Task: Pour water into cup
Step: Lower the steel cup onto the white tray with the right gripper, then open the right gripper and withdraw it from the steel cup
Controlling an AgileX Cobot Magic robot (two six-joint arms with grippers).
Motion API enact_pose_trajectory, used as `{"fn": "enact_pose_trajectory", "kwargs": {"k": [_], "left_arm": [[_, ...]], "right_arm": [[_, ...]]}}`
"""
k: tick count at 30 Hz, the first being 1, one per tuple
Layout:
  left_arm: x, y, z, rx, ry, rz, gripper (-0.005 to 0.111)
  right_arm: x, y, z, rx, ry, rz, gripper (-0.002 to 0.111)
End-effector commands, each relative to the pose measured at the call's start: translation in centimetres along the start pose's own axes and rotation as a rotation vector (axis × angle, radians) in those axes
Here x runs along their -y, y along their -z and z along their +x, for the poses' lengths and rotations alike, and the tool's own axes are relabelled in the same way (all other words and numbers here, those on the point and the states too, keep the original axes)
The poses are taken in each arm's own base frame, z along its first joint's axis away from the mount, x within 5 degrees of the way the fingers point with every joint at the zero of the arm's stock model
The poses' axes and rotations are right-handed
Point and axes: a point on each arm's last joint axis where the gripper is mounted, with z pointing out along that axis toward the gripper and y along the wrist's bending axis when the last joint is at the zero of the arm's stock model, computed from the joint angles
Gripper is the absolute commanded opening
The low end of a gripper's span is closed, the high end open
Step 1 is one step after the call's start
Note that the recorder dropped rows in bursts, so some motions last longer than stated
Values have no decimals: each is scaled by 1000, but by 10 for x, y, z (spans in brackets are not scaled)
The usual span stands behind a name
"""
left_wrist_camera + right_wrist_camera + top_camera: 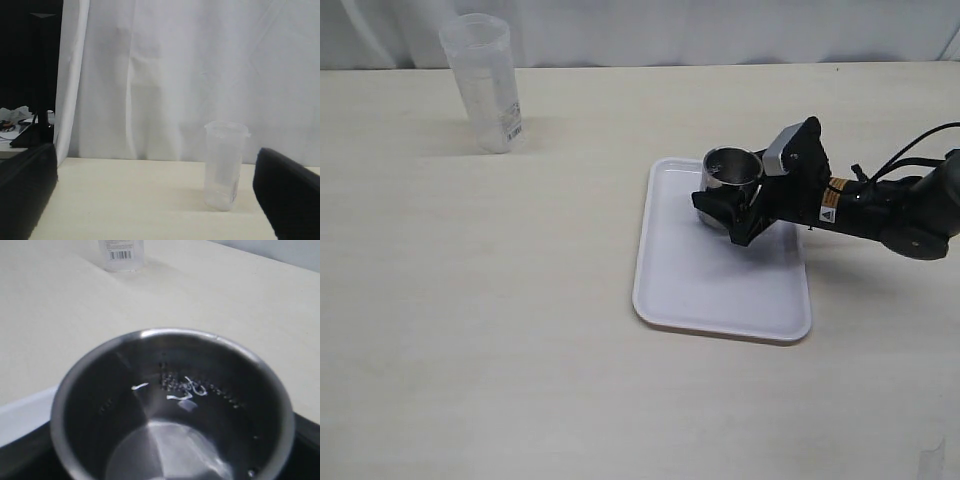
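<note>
Snugly in the right gripper [724,218], cup [732,172] (upright) over white tray [720,290]

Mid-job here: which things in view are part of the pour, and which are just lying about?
In the job: short brushed-steel cylindrical cup, held in the right gripper; tall clear plastic tumbler, the likely water source, contents not discernible.
Just lying about: flat white rectangular tray under the cup.

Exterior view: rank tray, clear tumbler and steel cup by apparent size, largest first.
1. white tray, largest by far
2. clear tumbler, though it stands farther back
3. steel cup, smallest; its lower part is hidden
</note>
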Motion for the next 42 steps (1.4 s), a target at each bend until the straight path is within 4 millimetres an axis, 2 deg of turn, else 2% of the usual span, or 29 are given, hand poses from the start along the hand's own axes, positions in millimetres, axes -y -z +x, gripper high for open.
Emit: {"fn": "enact_pose_trajectory", "kwargs": {"k": [1, 3, 5, 9, 11, 13, 14, 21, 26, 33, 38, 42], "left_arm": [[1, 0, 0, 7, 9, 10, 102], [0, 0, 0, 3, 9, 5, 102], [0, 0, 1, -1, 6, 1, 102], [0, 0, 1, -1, 6, 1, 102], [0, 0, 1, -1, 6, 1, 102], [0, 0, 1, -1, 6, 1, 102], [0, 0, 1, -1, 6, 1, 102], [0, 0, 1, -1, 6, 1, 102], [0, 0, 1, -1, 6, 1, 102], [0, 0, 1, -1, 6, 1, 102], [0, 0, 1, 1, 8, 3, 102], [0, 0, 1, 1, 8, 3, 102]], "right_arm": [[1, 1, -7, 46, 9, 7, 4], [0, 1, -6, 43, 11, 4, 6], [0, 1, -6, 43, 11, 4, 16], [0, 1, -6, 41, 11, 4, 50], [0, 1, -6, 41, 11, 4, 73], [1, 1, -6, 43, 2, 17, 85], [2, 1, -6, 42, 0, 21, 87], [2, 1, -6, 42, 0, 21, 87], [3, 4, -19, 64, 26, 29, 87], [5, 14, -51, 122, 56, 49, 87], [5, 25, -83, 184, 65, 70, 86], [3, 39, -116, 248, 61, 88, 72]]}}
